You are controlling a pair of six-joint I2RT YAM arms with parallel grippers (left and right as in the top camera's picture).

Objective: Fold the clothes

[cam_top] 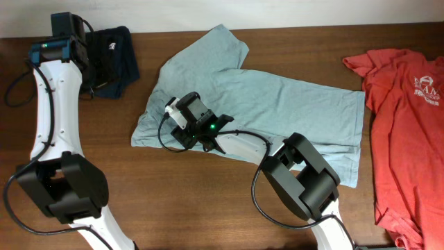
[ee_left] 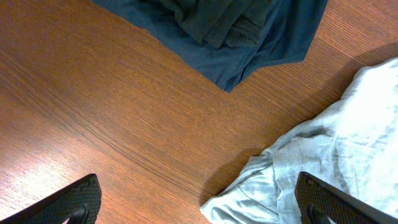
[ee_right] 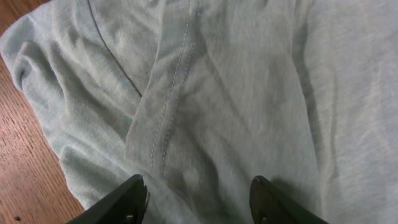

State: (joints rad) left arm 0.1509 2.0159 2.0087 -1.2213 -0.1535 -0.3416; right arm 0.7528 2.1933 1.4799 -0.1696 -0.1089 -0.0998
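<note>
Pale blue-grey T-shirt (cam_top: 277,97) on wooden table (cam_top: 173,201)

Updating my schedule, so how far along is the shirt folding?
Possibly done: the navy garment, bundled at far left. In hand: the pale blue-grey T-shirt, one edge folded over, with the open right gripper above it; the left gripper is open and empty. Left: the coral-red T-shirt lies flat, unfolded.

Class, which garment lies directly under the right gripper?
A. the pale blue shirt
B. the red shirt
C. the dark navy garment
A: the right gripper hangs over the pale blue shirt, whose fabric fills its wrist view; the red shirt lies off to the side.
</note>
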